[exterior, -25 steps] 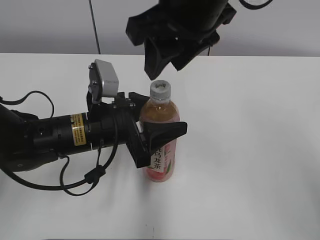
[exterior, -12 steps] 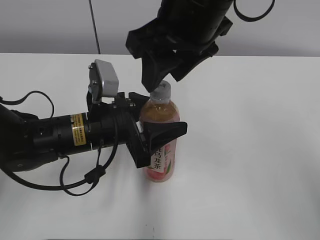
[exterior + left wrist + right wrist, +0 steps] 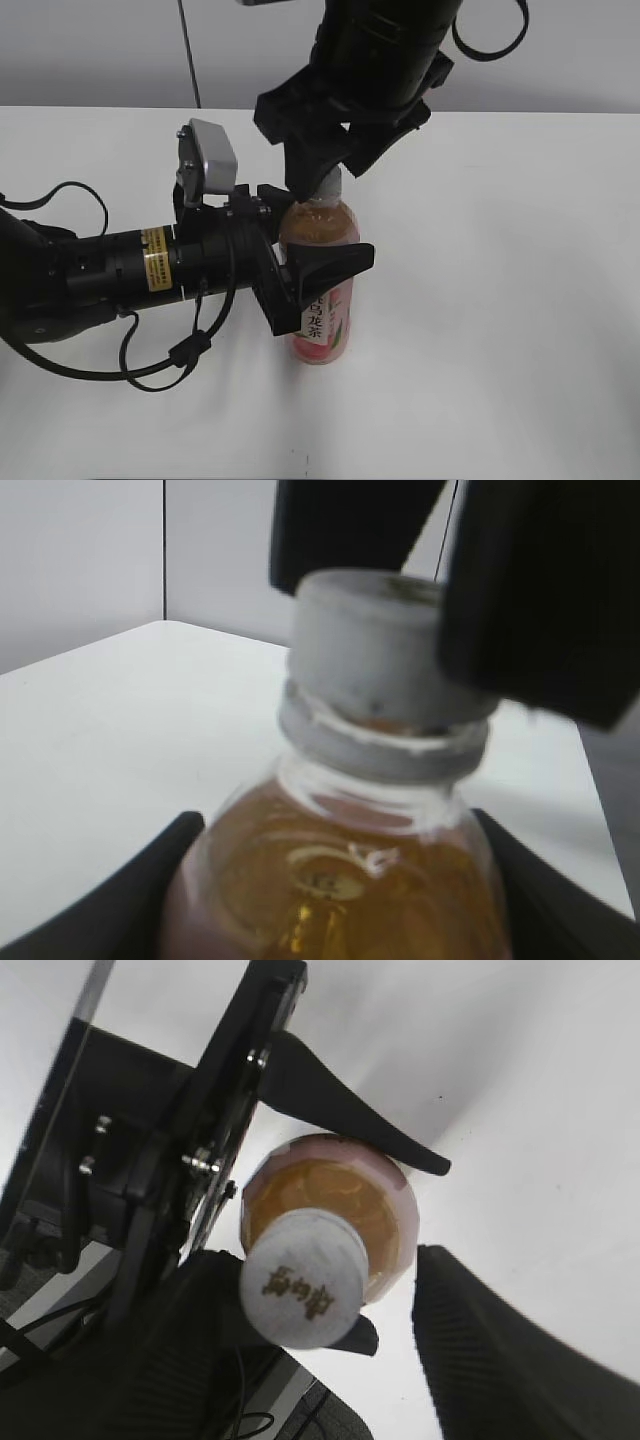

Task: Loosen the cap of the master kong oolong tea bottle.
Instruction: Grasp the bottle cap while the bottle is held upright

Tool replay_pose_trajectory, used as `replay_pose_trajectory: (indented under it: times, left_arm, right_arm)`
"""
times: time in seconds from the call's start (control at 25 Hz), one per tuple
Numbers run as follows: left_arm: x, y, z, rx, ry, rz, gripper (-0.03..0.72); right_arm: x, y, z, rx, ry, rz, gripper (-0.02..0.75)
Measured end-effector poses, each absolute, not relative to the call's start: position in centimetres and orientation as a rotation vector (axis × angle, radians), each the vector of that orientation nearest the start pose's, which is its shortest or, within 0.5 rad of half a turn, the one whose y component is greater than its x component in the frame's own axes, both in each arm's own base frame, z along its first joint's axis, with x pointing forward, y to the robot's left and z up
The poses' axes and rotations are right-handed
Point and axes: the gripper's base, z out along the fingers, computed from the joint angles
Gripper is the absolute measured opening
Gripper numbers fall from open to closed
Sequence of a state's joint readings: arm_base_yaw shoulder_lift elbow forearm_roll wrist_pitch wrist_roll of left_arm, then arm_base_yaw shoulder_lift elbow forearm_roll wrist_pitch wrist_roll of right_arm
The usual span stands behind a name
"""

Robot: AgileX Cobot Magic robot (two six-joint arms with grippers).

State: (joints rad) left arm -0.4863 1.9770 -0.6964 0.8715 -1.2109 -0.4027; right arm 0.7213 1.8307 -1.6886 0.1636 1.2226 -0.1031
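The right gripper (image 3: 328, 178) sat at upper centre of the exterior view with its jaws still apart, one finger on either side of the cap (image 3: 304, 1278) and not yet pressing on it; in the right wrist view a gap showed on the right side of the cap. Below it, left of centre, the left gripper (image 3: 318, 262) was clamped around the body of the master kong oolong tea bottle (image 3: 322, 290), which stood upright on the white table (image 3: 500, 300) near the frame's middle.

The likely trouble: the cap sat off-centre between the right fingers, so closing could push the neck sideways and tilt the bottle in the left grip. A weak hold below could also let the whole bottle spin with the cap.

Counted: one bottle, one cap, two grippers.
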Motion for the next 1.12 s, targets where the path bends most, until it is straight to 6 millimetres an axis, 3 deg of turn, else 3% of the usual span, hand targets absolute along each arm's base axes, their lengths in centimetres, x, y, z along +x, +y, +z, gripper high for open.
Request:
replay_pose_trajectory:
  times: [0.24,0.48,0.64,0.92,1.12]
  left_arm:
    - [25.48,-20.84,13.25,0.992,1.490,-1.041,0.458]
    - [25.48,-20.84,13.25,0.992,1.490,-1.041,0.458]
    - [25.48,-20.84,13.25,0.992,1.490,-1.041,0.458]
    - [25.47,-20.84,13.25,0.994,1.490,-1.042,0.458]
    - [25.47,-20.84,13.25,0.994,1.490,-1.042,0.458]
  right_arm:
    - [28.47,27.08,29.78,-1.141,2.686,0.364,0.435]
    - [28.54,27.14,30.08,-1.143,2.673,0.367,0.288]
    - [28.53,27.13,30.08,-1.188,2.652,0.361,0.286]
    - [28.52,27.13,30.08,-1.423,2.513,0.327,0.283]
    - [28.53,27.14,30.13,-1.692,2.313,0.284,0.281]
